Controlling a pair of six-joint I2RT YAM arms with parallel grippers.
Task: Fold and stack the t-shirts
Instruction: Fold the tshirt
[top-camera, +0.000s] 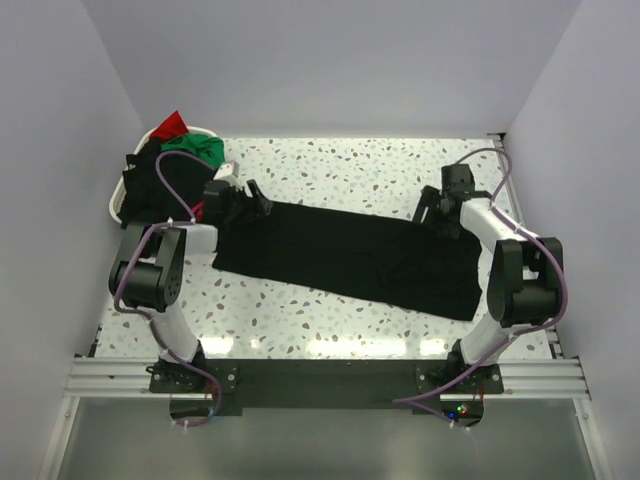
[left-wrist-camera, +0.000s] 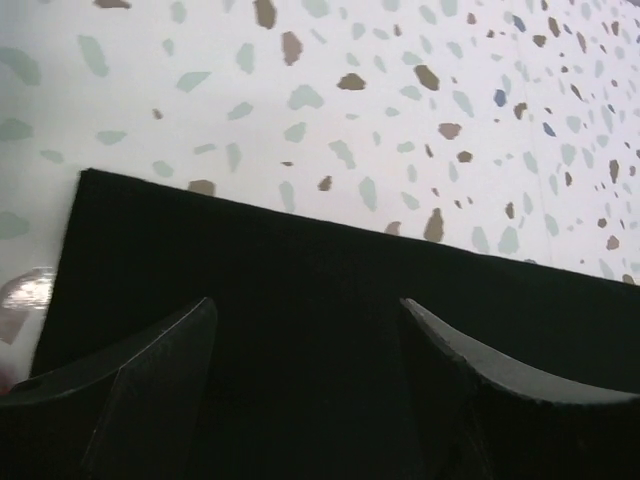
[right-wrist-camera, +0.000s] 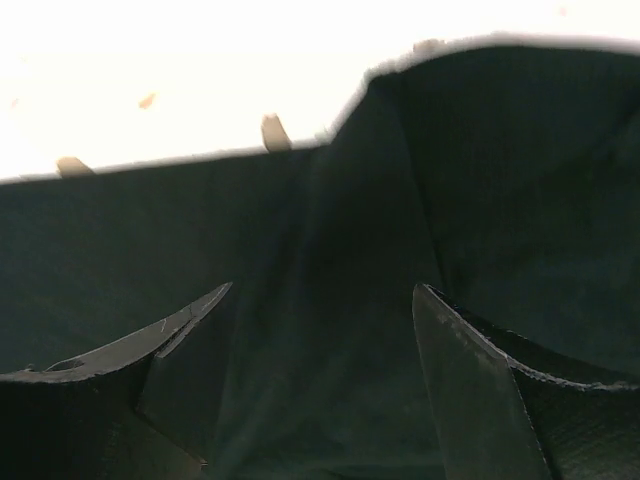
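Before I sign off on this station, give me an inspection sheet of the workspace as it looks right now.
Surface: speckled white table, no spills seen.
Job's things: black t-shirt lies flat in a long band between the arms; red shirt, green shirt and dark shirts are heaped in the basket.
Clutter: white basket at the far left corner; nothing else seen.
Grippers: left gripper and right gripper are both open, each low over one end of the black t-shirt, holding nothing.
Cables: purple cables loop along both arms; the left one arcs over the basket heap.
Surroundings: plain white walls; metal rail at the near edge.
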